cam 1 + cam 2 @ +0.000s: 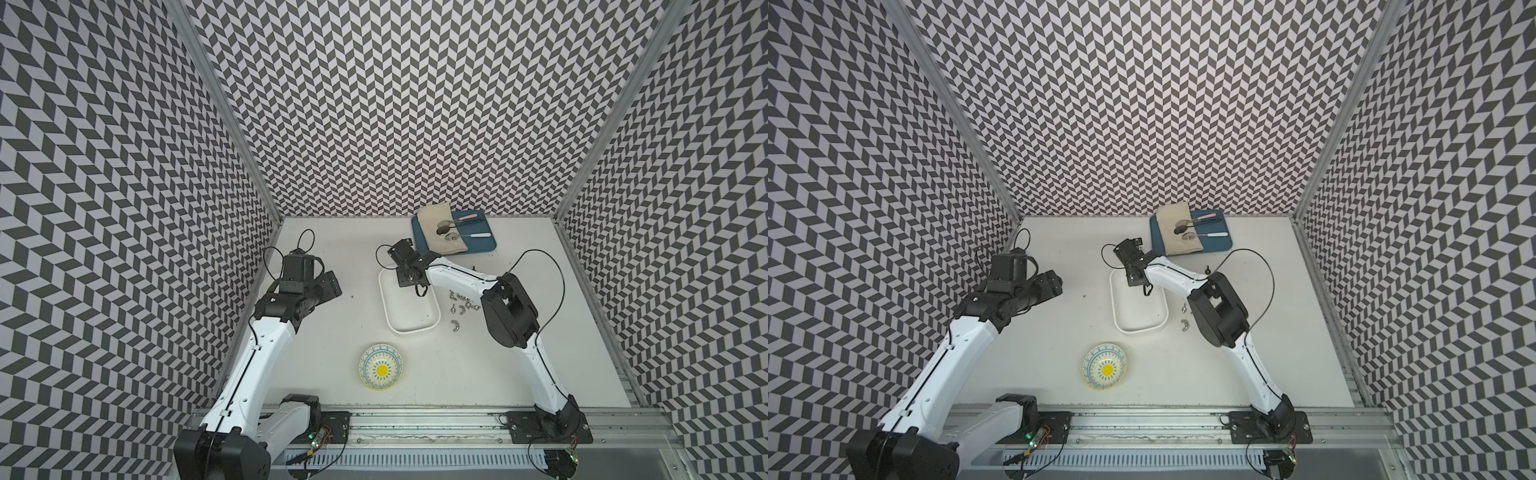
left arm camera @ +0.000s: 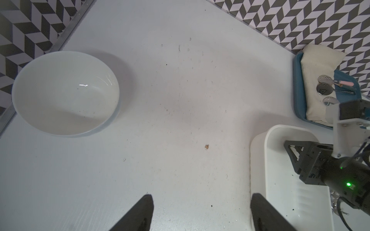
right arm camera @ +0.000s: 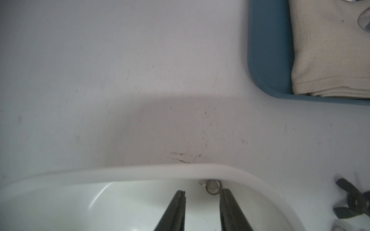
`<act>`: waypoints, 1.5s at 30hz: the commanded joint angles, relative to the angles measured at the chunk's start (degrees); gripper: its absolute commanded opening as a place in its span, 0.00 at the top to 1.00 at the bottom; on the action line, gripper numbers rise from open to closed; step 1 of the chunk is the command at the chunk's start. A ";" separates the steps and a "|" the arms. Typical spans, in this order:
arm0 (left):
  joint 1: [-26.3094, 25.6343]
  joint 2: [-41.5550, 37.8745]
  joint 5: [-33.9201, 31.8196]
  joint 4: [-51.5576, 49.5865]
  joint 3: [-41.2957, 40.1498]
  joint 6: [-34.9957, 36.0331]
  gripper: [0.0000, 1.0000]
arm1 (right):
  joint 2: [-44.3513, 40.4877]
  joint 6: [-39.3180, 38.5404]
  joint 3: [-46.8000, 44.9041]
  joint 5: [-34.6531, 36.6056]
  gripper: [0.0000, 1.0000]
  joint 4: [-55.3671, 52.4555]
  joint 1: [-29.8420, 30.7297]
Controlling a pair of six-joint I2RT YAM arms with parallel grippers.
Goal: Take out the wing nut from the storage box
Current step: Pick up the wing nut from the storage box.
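R hand (image 3: 203,191) half-open, tip maybe touching wing nut (image 3: 212,186)

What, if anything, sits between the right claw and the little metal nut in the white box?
Nothing visible. The right gripper is down inside the box with its jaws open; the nut lies just past one fingertip, to one side of the gap. It is tucked against the box's wall, so room behind it looks tight.

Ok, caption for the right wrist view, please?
Right tool, jaws apart, inside the storage box, a wing nut at its tips by the wall.
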 commanded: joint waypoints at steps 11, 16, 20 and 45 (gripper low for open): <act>0.40 0.13 -1.13 -0.62 2.68 0.67 0.20 | 2.74 -4.35 1.74 0.38 0.67 4.66 -0.56; 0.40 0.13 -1.00 -0.65 2.59 0.47 0.20 | 2.86 -5.37 0.78 -0.22 0.67 5.86 -1.03; 0.40 0.14 -0.90 -0.68 2.59 0.39 0.20 | 3.06 -6.18 0.23 -1.16 0.69 6.72 -1.47; 0.40 0.13 -1.15 -0.27 2.32 0.35 0.20 | 3.42 -6.98 -2.29 -6.19 0.92 8.20 -1.83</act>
